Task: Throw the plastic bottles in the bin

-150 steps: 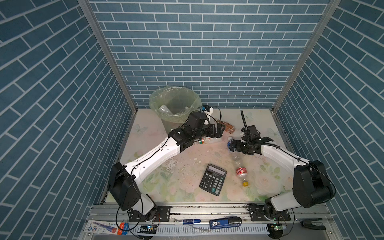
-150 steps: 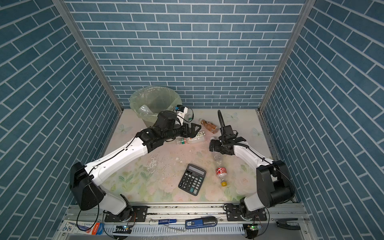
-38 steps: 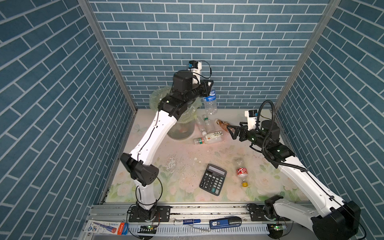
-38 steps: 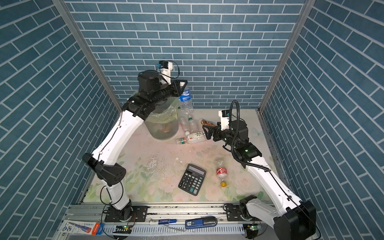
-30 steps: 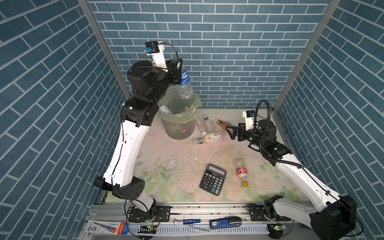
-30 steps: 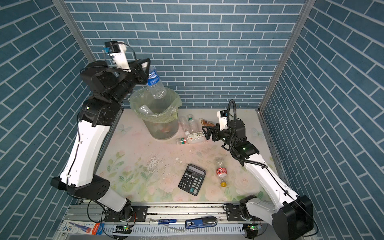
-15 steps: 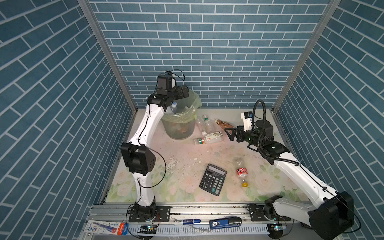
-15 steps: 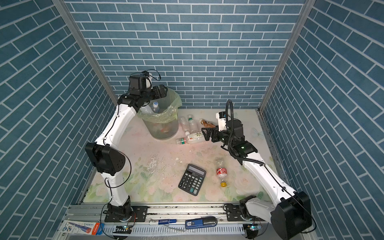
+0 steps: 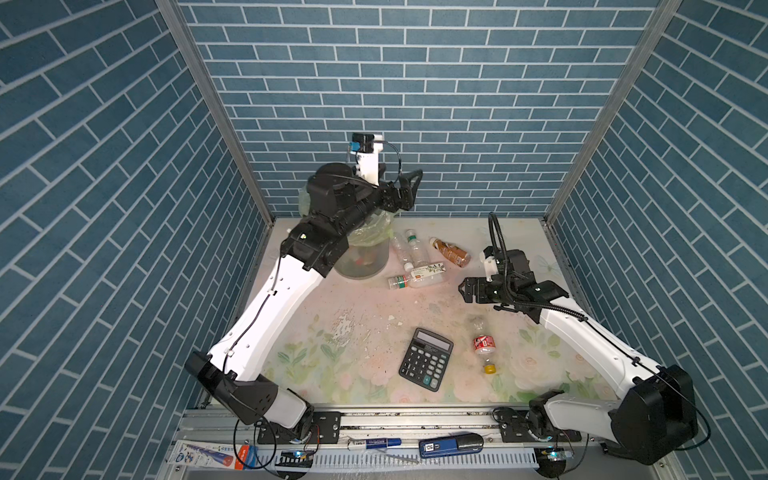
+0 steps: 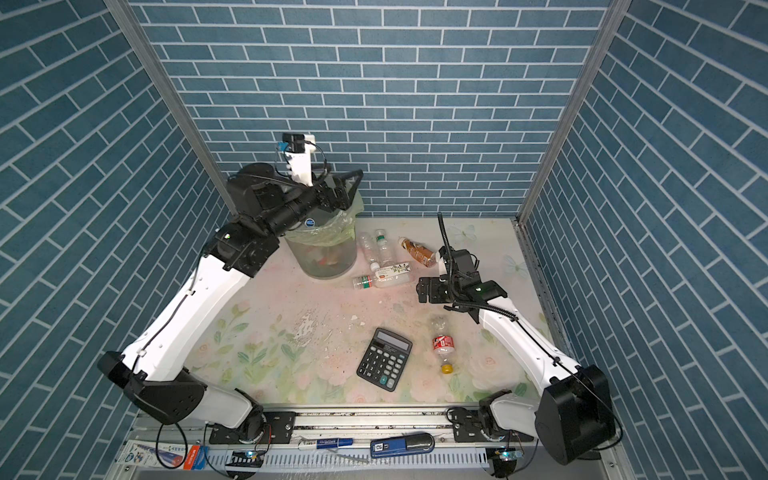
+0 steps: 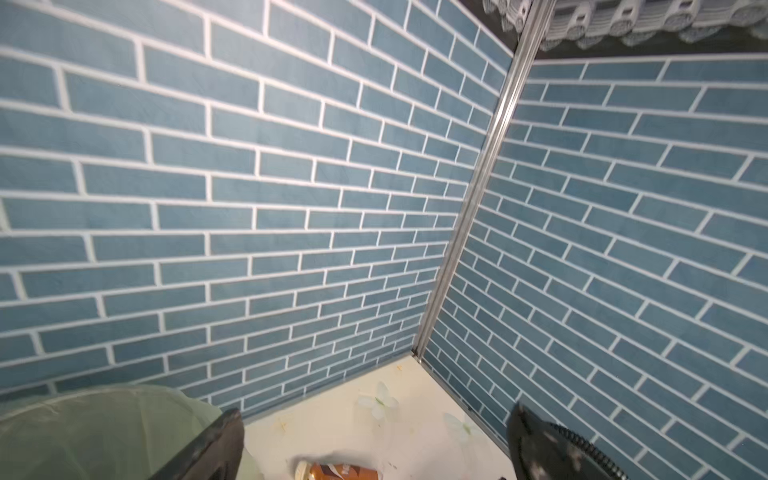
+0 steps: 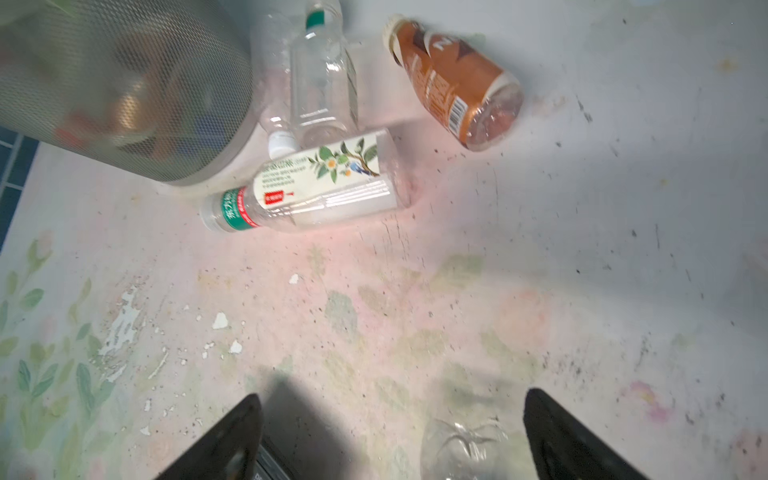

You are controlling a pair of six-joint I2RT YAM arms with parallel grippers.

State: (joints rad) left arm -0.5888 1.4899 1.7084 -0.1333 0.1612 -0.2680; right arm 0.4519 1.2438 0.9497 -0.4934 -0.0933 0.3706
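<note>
The bin stands at the back left, with several bottles inside. My left gripper hangs open and empty just past its right rim. To the right of the bin, on the table, lie a white-labelled bottle, a clear green-capped bottle and a brown bottle. A red-labelled bottle lies nearer the front. My right gripper is open and empty, low over the table between the two groups.
A black calculator lies left of the red-labelled bottle. Blue brick walls close in the back and both sides. The left arm crosses over the bin's left side. Paint flakes dot the table's middle.
The left gripper opened over the bin and the blue-labelled bottle left it; the arm then swung right past the rim. The right gripper came up.
</note>
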